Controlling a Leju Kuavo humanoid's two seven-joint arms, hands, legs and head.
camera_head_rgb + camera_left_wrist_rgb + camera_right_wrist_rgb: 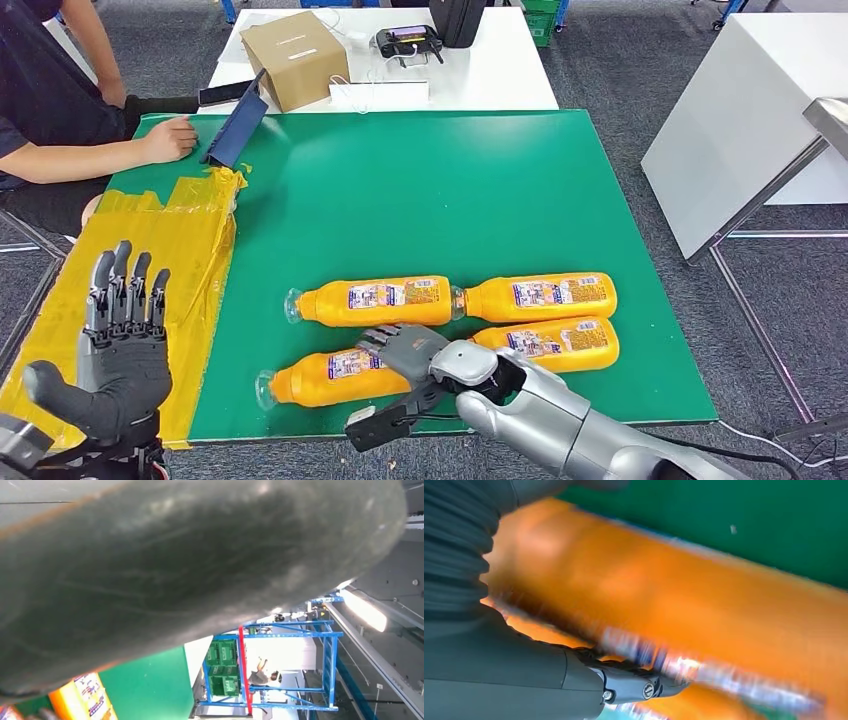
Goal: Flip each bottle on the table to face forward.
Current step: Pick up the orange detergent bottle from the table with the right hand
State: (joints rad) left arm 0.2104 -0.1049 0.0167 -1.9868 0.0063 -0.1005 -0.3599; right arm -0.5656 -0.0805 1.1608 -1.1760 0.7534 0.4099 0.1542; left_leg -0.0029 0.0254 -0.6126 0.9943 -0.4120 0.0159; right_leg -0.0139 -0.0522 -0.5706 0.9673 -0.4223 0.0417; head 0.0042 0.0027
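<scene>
Our right hand [405, 375]: it sits at the near edge of the green table [420, 190], with fingers on top of the near left bottle [325, 377] and the thumb below it. We think it holds the bottle to lift it.
Our left hand [120, 345]: it is up, holding nothing, fingers straight and side by side, over the yellow tape [170, 235]. We think it waits.
Bottles: four lie flat in two rows, close together, caps pointing left. They are orange with clear caps and bright labels on top.
Far side: a person's hand [170, 140] rests by a dark tablet [235, 125].
</scene>
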